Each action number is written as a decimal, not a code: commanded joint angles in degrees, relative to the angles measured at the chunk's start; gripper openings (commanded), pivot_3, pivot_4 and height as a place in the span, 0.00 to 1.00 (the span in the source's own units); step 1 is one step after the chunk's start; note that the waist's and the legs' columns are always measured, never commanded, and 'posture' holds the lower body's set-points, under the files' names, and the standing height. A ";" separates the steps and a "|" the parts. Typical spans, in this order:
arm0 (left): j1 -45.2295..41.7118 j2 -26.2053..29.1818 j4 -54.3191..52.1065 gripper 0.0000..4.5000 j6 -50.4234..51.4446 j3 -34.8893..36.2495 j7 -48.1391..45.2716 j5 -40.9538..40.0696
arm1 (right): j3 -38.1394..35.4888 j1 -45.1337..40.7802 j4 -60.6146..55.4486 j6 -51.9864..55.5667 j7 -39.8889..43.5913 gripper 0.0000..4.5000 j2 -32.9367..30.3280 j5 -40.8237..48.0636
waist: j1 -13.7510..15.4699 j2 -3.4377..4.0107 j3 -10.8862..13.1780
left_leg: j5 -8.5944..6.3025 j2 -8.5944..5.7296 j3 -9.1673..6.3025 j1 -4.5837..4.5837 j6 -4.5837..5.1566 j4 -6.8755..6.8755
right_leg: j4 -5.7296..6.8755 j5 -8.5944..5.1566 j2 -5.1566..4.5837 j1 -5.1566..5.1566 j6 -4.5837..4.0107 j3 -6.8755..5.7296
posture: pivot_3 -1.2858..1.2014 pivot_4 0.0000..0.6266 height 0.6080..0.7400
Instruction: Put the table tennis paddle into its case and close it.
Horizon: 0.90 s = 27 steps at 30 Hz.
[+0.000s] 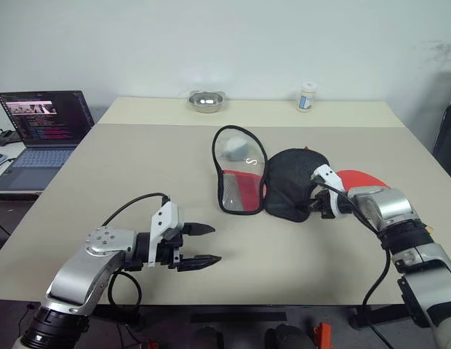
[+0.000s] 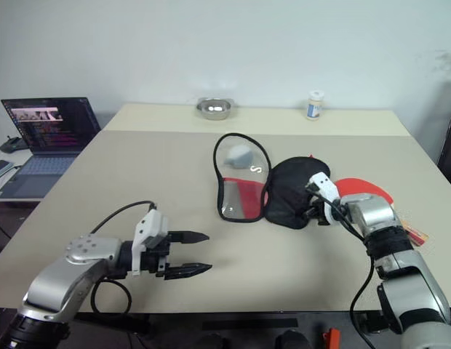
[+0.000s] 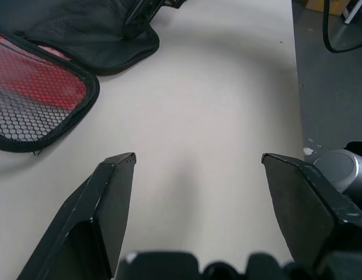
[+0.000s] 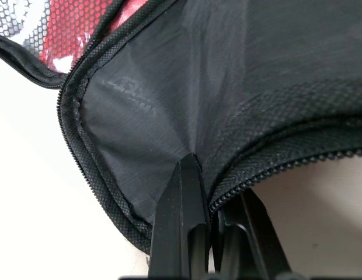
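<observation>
On the beige table [image 1: 138,167], my right gripper [image 4: 195,201] is pinched together on the zippered edge of the case [image 1: 273,185], which lies unzipped and splayed near the middle, black fabric half beside the clear, red-panelled mesh front. The cloth looks light and limp, likely to sag and fold, so I judge the stiffer trimmed rim the best hold. The table tennis paddle [image 1: 360,179] lies just beyond that hand, its red face partly hidden; it should be rigid, best taken by the handle. My left gripper [image 1: 196,245] hovers spread wide, empty.
</observation>
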 commanded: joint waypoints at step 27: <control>-3.80 -1.12 -3.67 0.84 3.00 -1.43 3.49 -1.27 | -11.80 -2.54 0.80 -10.76 2.31 0.83 -12.14 -5.48 | 0.15 0.15 0.10 | 0.00 -0.05 0.01 -0.02 0.00 -0.01 | -0.02 0.00 -0.05 -0.01 0.00 0.00 | 0.52 0.24 1.00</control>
